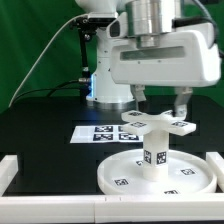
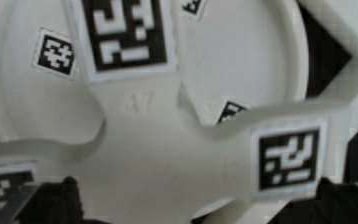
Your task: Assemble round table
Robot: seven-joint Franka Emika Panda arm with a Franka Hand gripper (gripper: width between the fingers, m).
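The white round disc top [image 1: 155,180] lies flat near the table's front. The short thick leg [image 1: 154,152] stands upright on its middle, and the cross-shaped foot [image 1: 156,123] sits on top of the leg. My gripper [image 1: 160,108] hangs right over the foot, its jaws spread wide, with one finger [image 1: 139,99] on each side of the cross. In the wrist view the foot [image 2: 158,130] fills the picture, and the disc [image 2: 16,100] shows behind it. The dark fingertips [image 2: 51,200] stand far apart at the edges around my gripper [image 2: 197,205]. I see no closed grip on the foot.
The marker board [image 1: 98,133] lies flat on the black table behind the disc. The white robot pedestal [image 1: 104,70] stands at the back. Low white rails run along the exterior view's left [image 1: 8,172], right [image 1: 216,165] and front [image 1: 60,206] edges.
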